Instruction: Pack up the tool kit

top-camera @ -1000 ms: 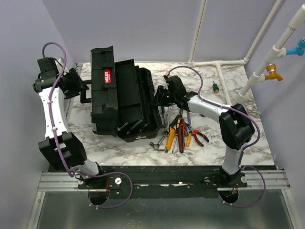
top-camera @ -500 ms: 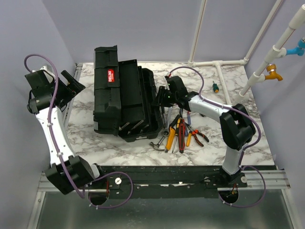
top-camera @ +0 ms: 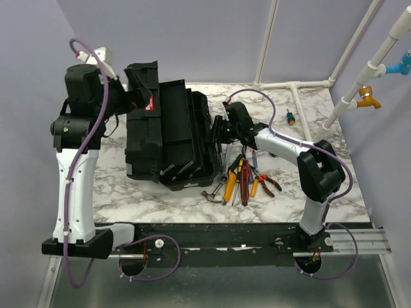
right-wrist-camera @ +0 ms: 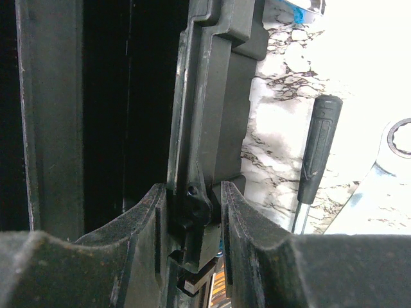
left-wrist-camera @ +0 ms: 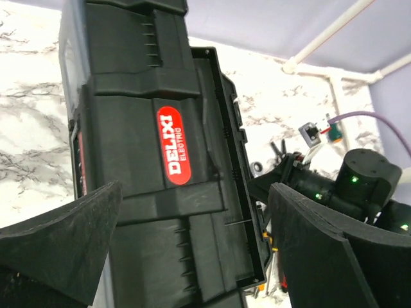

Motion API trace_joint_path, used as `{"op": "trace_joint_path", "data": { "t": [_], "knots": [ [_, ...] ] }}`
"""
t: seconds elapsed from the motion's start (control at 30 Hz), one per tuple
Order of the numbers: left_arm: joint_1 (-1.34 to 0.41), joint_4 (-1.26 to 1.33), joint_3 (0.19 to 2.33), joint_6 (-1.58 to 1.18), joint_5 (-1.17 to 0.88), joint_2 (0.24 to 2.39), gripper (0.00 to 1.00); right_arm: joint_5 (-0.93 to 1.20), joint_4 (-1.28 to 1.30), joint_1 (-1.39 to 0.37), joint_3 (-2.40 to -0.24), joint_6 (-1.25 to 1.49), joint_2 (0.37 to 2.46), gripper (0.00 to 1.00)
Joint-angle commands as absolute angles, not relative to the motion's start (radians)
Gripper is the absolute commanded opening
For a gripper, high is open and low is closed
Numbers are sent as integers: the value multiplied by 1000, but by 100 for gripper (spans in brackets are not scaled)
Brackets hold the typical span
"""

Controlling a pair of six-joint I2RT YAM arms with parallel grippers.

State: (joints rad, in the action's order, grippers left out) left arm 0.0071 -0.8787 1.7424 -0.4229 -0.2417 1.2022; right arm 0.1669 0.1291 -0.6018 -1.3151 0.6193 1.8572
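Note:
The black toolbox (top-camera: 172, 131) lies open on the marble table, its lid with the red label plate (left-wrist-camera: 174, 145) on the left. My left gripper (top-camera: 131, 96) hovers over the lid's far left, open wide, its fingers (left-wrist-camera: 61, 247) apart from the lid and holding nothing. My right gripper (top-camera: 214, 132) is shut on the toolbox's right rim (right-wrist-camera: 200, 122), pads clamped either side of a latch lug. Loose tools lie right of the box: orange-handled pliers (top-camera: 230, 187), red-handled pliers (top-camera: 244, 180), a hammer (top-camera: 211, 194) and a wrench (top-camera: 221, 177).
A small screwdriver (top-camera: 290, 117) lies at the back right. White pipes (top-camera: 292, 85) run along the far edge, with a faucet (top-camera: 367, 96) at the right. A black-handled screwdriver (right-wrist-camera: 319, 151) lies just right of the gripped rim. Purple walls close in on the left and back.
My left gripper let go of the lid's left side, opened wide, pulled away and swung up over the lid. The toolbox shifted slightly. The right arm held still.

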Motion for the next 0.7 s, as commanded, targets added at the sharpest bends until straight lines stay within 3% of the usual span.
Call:
{"op": "trace_joint_path", "data": {
  "t": [0.0,0.27,0.67],
  "knots": [
    [-190,-1089,1901,-347,102,1360,99,58,163,-562,-1307,644,1813,1],
    [-391,-1367,2236,-294,509,1662,91,72,149,-562,-1295,652,1821,1],
    [-368,-1357,2128,-280,486,1672,65,71,140,-563,-1289,655,1828,1]
  ]
}}
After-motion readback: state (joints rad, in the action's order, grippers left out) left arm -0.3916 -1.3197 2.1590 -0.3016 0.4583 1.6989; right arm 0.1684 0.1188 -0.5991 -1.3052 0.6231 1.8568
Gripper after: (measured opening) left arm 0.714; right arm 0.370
